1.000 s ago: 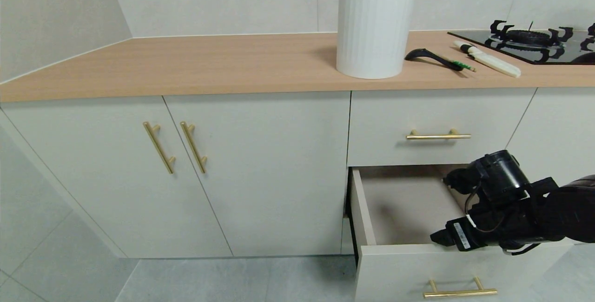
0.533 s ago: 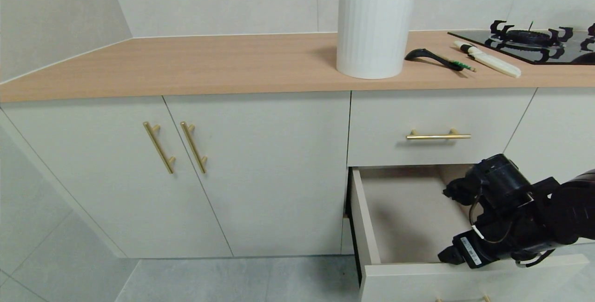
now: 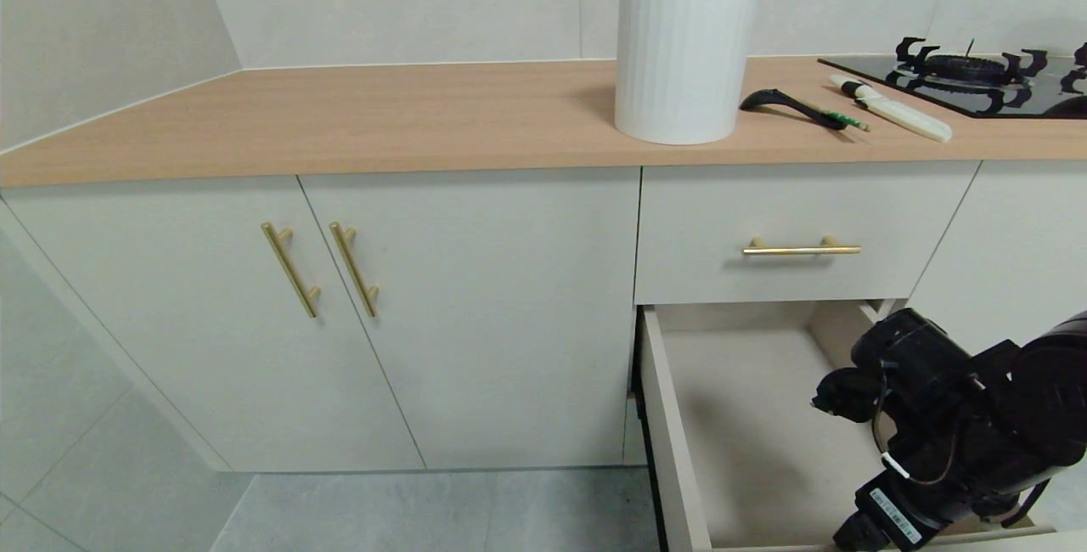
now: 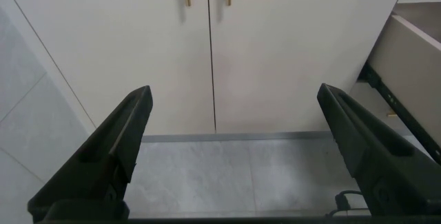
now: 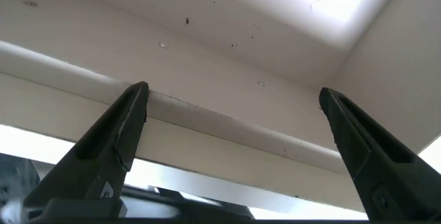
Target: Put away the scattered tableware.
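On the wooden counter (image 3: 382, 119) lie a black ladle (image 3: 794, 108) and a white knife (image 3: 892, 108), to the right of a tall white ribbed vase (image 3: 684, 38). Below them the second drawer (image 3: 671, 442) stands pulled far out, its inside bare. My right gripper (image 3: 858, 531) hangs at the drawer's front panel, low on the right. In the right wrist view its fingers (image 5: 110, 155) are spread wide, and the panel's top edge (image 5: 227, 124) runs between them. My left gripper (image 4: 234, 148) is open, facing the cabinet doors (image 4: 275, 45) and the floor.
A black gas hob (image 3: 977, 81) sits at the counter's far right. The top drawer (image 3: 798, 233) with its gold handle is closed. Two cabinet doors (image 3: 340, 323) with gold handles are to the left. Grey tiled floor (image 3: 340, 509) lies below.
My right gripper has drawn back and down toward me, and the drawer has slid further out with it. Its front panel and handle have left the bottom of the head view.
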Motion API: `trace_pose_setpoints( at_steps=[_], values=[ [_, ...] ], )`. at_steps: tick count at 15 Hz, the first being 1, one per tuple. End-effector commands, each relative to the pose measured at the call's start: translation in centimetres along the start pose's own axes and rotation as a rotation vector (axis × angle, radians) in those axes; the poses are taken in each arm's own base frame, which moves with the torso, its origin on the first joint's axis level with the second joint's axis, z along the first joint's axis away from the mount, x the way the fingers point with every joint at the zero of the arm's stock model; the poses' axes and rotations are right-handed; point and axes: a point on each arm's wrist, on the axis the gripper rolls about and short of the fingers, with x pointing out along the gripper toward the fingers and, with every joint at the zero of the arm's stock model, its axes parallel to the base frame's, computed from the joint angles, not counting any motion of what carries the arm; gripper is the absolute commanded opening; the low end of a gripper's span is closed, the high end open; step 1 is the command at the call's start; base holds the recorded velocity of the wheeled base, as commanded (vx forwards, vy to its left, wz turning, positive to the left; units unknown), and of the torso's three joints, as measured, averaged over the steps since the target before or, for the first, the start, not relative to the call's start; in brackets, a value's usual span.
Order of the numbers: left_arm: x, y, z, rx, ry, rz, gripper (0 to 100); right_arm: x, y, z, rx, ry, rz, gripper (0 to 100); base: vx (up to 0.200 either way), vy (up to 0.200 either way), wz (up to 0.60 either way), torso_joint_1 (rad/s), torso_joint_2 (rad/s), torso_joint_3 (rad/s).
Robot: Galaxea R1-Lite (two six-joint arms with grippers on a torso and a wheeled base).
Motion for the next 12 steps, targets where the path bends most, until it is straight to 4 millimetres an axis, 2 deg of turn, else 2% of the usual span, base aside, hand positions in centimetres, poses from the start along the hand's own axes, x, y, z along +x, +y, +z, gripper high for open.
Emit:
trace_pose_setpoints(
  at_steps=[1, 5, 8, 12],
  values=[
    [0.0, 0.0, 0.0, 0.000, 0.001, 0.000, 100, 0.0, 0.2, -0.1, -0.007, 0.000, 0.001, 100, 0.000, 0.000, 0.00, 0.000, 0.00, 0.000],
    [0.0, 0.0, 0.0, 0.000, 0.001, 0.000, 100, -0.2, 0.1, 0.4, 0.009, -0.028, -0.012, 100, 0.000, 0.000, 0.00, 0.000, 0.00, 0.000],
    [0.0, 0.0, 0.0, 0.000, 0.001, 0.000, 100, -1.8, -1.3, 1.4, 0.094, -0.211, -0.030, 100, 0.000, 0.000, 0.00, 0.000, 0.00, 0.000],
    [0.0, 0.0, 0.0, 0.000, 0.001, 0.000, 100, -2.9, -2.8, 2.6, 0.212, -0.419, -0.065, 100, 0.000, 0.000, 0.00, 0.000, 0.00, 0.000]
  ],
)
